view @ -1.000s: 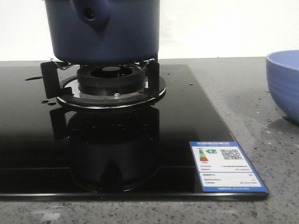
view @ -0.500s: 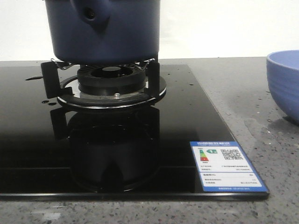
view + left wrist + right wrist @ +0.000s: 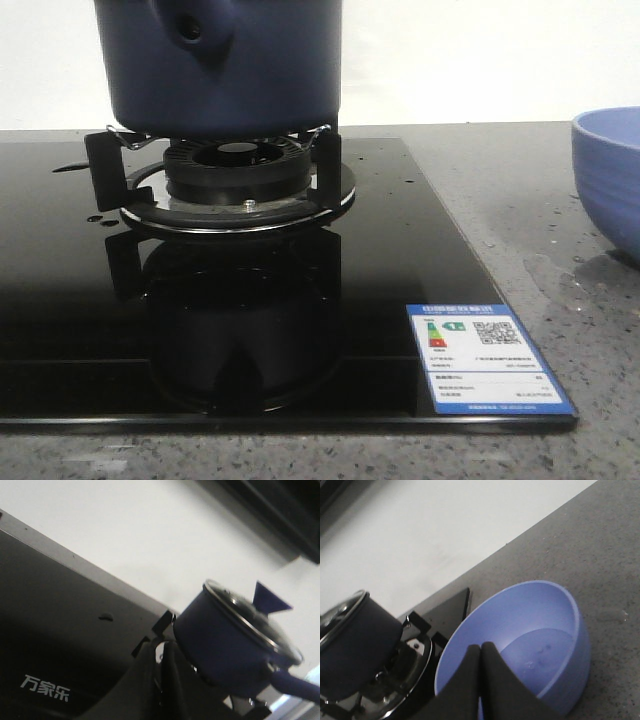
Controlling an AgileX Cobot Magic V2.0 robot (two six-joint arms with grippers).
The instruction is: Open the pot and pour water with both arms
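Near the pot [image 3: 225, 645] and bowl, both the left claw [image 3: 161, 652] and right claw [image 3: 481, 655] are closed, empty.

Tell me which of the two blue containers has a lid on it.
The dark navy pot on the burner; a glass lid with a blue knob covers it. The lighter blue bowl on the counter is open.

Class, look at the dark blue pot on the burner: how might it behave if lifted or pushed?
The pot looks rigid, probably metal, so it should not flex. Its smooth sides may be slippery; droplets dot the stove glass. The glass lid rests on top and might slide if the pot tilts.
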